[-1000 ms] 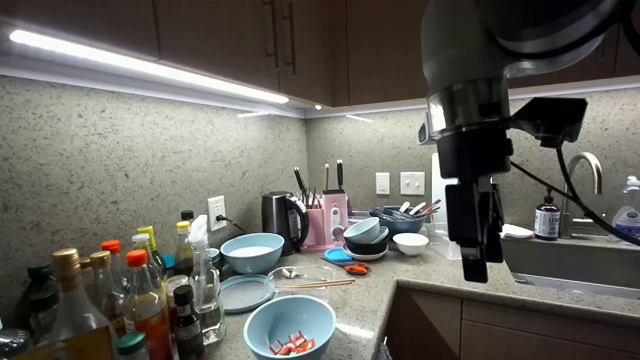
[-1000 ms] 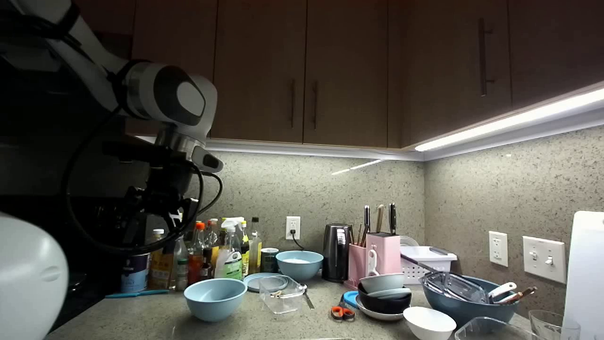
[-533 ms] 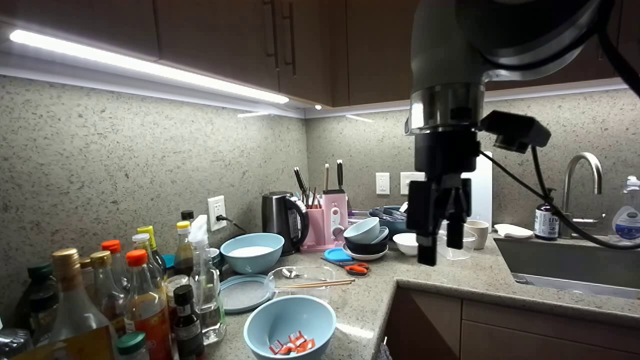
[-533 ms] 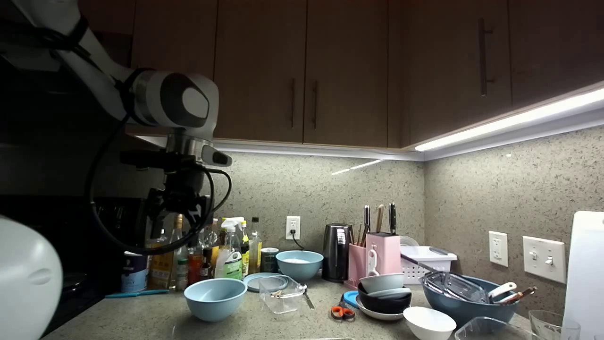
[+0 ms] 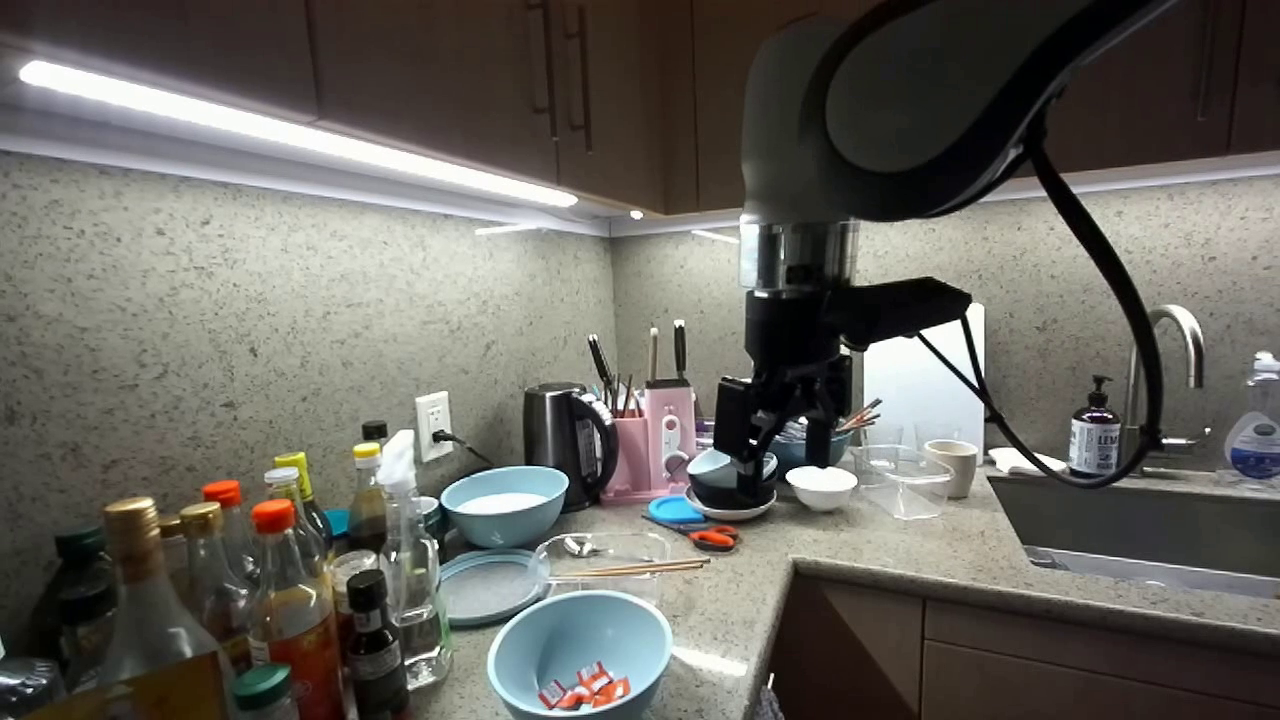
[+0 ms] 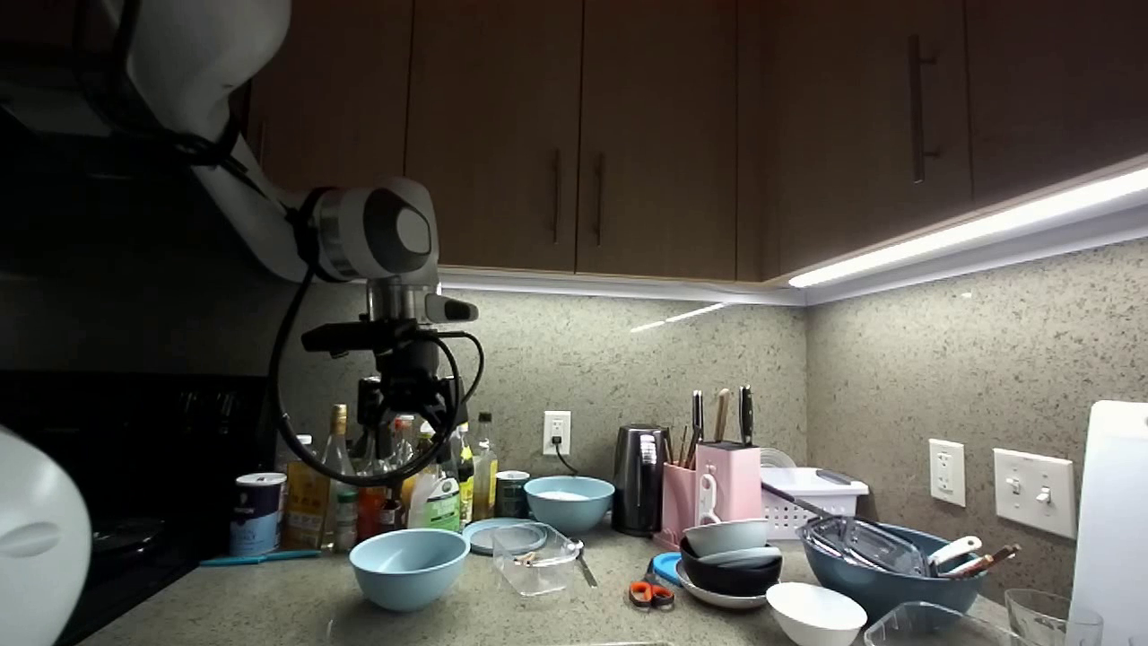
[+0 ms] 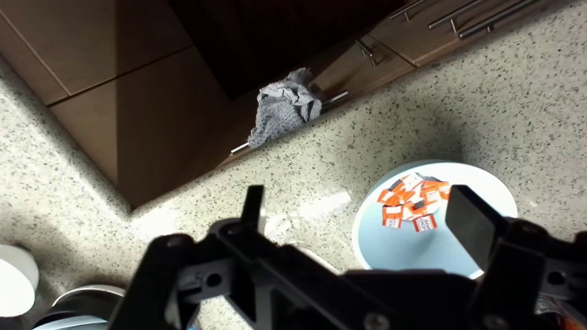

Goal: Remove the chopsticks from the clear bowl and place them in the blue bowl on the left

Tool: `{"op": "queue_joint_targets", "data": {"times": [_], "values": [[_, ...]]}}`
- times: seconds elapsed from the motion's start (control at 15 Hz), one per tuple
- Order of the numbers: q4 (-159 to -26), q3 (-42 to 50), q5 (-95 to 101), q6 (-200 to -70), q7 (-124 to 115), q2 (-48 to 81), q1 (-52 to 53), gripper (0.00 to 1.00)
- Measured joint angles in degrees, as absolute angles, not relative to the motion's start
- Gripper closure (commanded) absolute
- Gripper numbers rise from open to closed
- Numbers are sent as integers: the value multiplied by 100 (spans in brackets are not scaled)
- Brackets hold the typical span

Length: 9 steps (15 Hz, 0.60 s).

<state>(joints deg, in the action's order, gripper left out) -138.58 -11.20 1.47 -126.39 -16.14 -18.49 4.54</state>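
1. Chopsticks lie over the clear bowl, ends on one side jutting past the rim; can't tell from here whether the others dip inside. Probably too long to fit, which leaves free ends to grab.
2. Gripper hangs well above the counter, pointing down, jaws spread wide, nothing between them. Not yet over the chopsticks.
3. Blue bowl sits just beside the clear bowl, presumably so the carry is short. Leftmost bowl in an exterior view, so I take it as the target. Orange packets inside may prop the chopsticks up.
4. Rear blue bowl stands near the kettle; mix-up possible.
5. Step, I judge: approach; nothing lifted yet. They look thin and may roll, so pinch low and square.
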Motion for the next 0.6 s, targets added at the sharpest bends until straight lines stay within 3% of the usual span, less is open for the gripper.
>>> {"op": "queue_joint_targets", "data": {"times": [0.6], "values": [[-13673,-1070,170,-12636,-1564,-1685,472,0]]}}
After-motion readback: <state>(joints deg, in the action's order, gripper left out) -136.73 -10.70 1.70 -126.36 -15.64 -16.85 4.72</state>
